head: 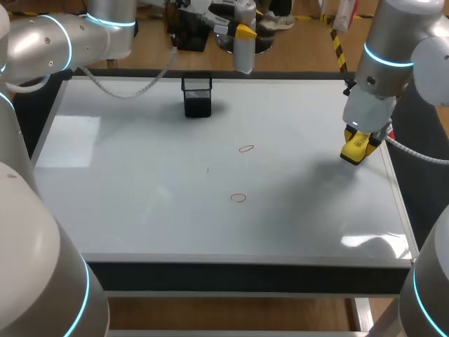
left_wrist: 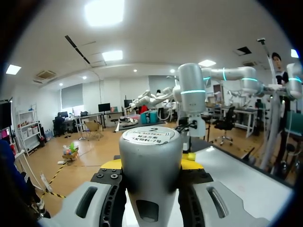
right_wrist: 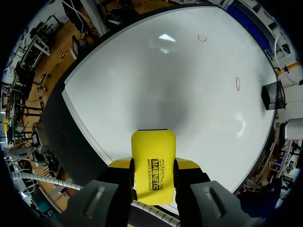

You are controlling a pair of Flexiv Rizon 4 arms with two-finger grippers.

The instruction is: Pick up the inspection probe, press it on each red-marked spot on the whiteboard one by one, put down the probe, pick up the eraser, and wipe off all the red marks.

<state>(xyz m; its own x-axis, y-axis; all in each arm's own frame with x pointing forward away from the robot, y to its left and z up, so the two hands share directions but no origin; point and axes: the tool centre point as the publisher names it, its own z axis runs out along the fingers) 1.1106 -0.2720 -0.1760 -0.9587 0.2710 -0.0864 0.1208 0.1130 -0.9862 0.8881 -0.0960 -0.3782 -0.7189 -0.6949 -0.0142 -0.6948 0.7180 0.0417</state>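
Left wrist view has the inspection probe (left_wrist: 147, 158) square in front: a grey cylinder with a round label on its end, clenched between the 2 fingers of the left gripper (left_wrist: 150, 168), a yellow tip showing on either side of its body. From the head view, that gripper (head: 242, 34) hangs by the far edge of the whiteboard (head: 140, 175), with the probe (head: 243, 57) below it.

Out on the board lie 2 small red rings, 1 (head: 245, 149) nearer the far edge and 1 (head: 238, 198) closer to the front. Both are well apart from the probe and from either gripper.

Over by the board's right edge, the right gripper (head: 358, 144) grasps the yellow eraser (head: 356, 150). In its own wrist view the eraser (right_wrist: 152, 161) is a flat yellow block pinched from 2 sides between the fingers of the gripper (right_wrist: 154, 166). The white surface spreads out ahead of it, with a soft shadow on the board not far ahead. The 2 red rings (right_wrist: 202, 38) (right_wrist: 237, 83) sit far ahead of those fingers.

A black mesh holder (head: 197, 95) stands on the board near its far edge, just to the side of the left gripper and farther from the right gripper than the rings.
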